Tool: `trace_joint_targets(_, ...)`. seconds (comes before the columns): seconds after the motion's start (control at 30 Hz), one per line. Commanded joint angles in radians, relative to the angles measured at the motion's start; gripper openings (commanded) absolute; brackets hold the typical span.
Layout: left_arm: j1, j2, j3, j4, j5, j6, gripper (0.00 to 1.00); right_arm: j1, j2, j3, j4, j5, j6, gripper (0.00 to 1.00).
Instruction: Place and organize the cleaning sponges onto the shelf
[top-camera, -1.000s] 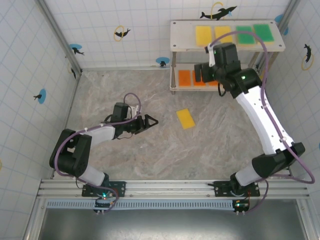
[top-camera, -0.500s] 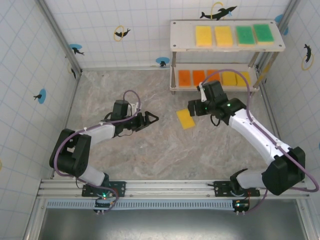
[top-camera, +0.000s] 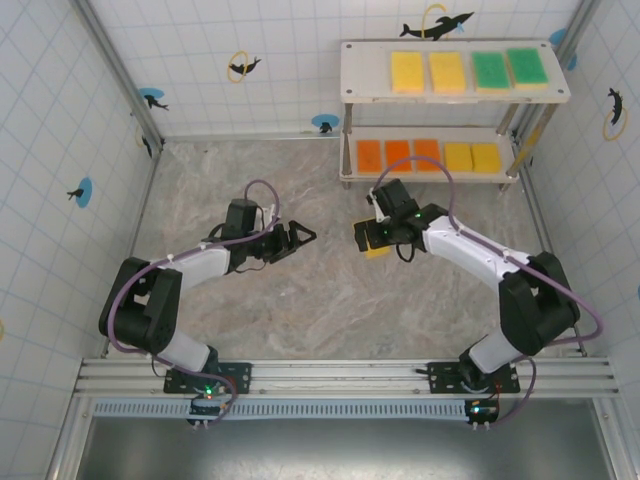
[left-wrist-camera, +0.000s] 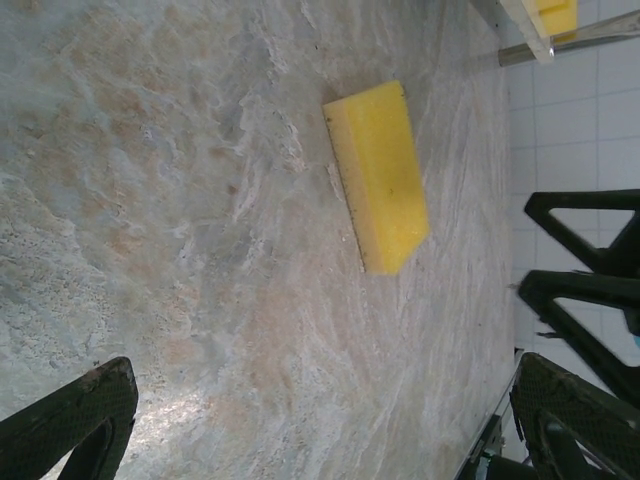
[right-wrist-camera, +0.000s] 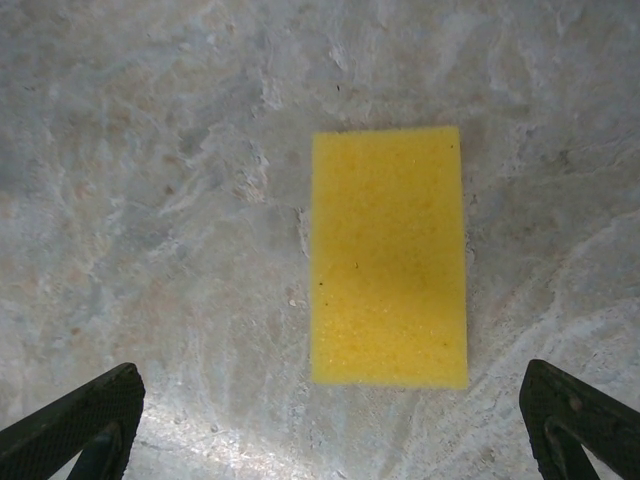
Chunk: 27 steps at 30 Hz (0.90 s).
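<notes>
Marble bench holds one last yellow sponge; right claw has swung down off the shelf, hovering above it, released wide. Final pickup looks next.

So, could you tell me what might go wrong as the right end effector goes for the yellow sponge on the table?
The yellow sponge sits off-centre under the open right end effector, so closing may shove or tilt it. The left end effector hovers open close by; the arms could clash. The shelf's lower board looks nearly full.
</notes>
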Motion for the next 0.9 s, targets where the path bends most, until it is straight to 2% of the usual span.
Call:
trace_joint_targets(0.0,0.005,-0.005,0.032,-0.007,-0.010,-0.028,0.98,0.005,0.043,-0.024,0.043,0.015,0.018,0.99)
trace_joint_targets(0.2,-0.006,0.010,0.049,-0.015,-0.015,-0.045,0.98,0.009,0.112,-0.051,0.088,0.009,0.036,0.99)
trace_joint_targets(0.53,-0.038,0.035,0.094,-0.039,-0.043,-0.057,0.98,0.007,0.154,-0.079,0.112,0.067,0.029,0.99)
trace_joint_targets(0.87,-0.070,0.074,0.129,-0.031,-0.050,-0.068,0.98,0.006,0.203,-0.077,0.157,0.056,0.036,0.99)
